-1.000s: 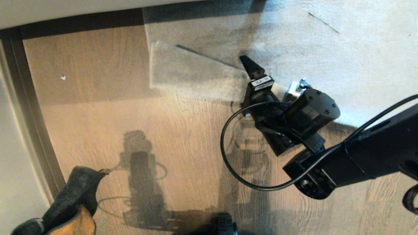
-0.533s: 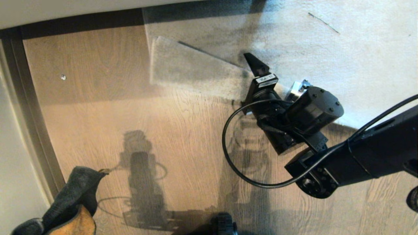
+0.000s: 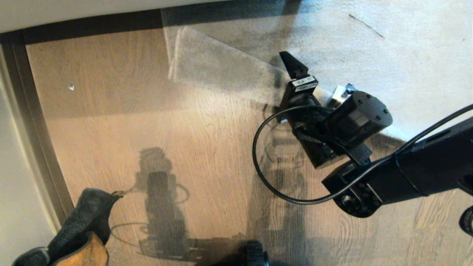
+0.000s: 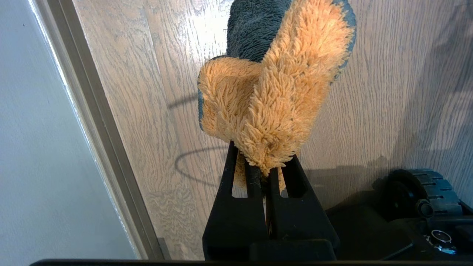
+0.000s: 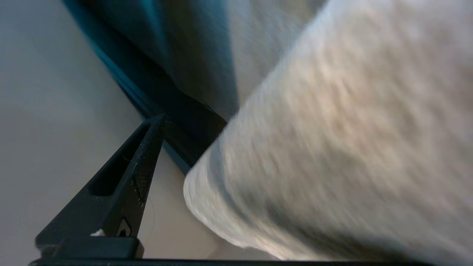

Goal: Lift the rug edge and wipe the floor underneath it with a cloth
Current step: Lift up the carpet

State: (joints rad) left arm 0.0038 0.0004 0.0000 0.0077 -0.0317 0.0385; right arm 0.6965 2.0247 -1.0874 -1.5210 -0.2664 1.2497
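Wood-grain floor [image 3: 207,147] fills most of my head view, with a pale wall and dark baseboard running along the far and left sides. Over the last second the folded-back rug edge [image 3: 221,70] has travelled farther from me — the flap now lies higher against the rest of the rug, and more bare planks show on the near side of it. My right gripper [image 3: 286,79] has gone with it, one black finger [image 3: 292,65] showing above the fold; its jaws stand wide, so I judge it is pushing or propping the flap, not pinching it. In the right wrist view the pile sits just beside that finger [image 5: 140,166]; whether the other finger is under the flap I cannot tell.

That means the strip to be wiped is uncovered, yet no wiping has begun. My left gripper [image 4: 264,173] is clenched on the cloth [image 4: 273,92], parked well apart from the right gripper, near the left wall.

Room to move: open planks lie between the two grippers — only the right arm's cable loop [image 3: 266,173] hangs over them, close to the fold.
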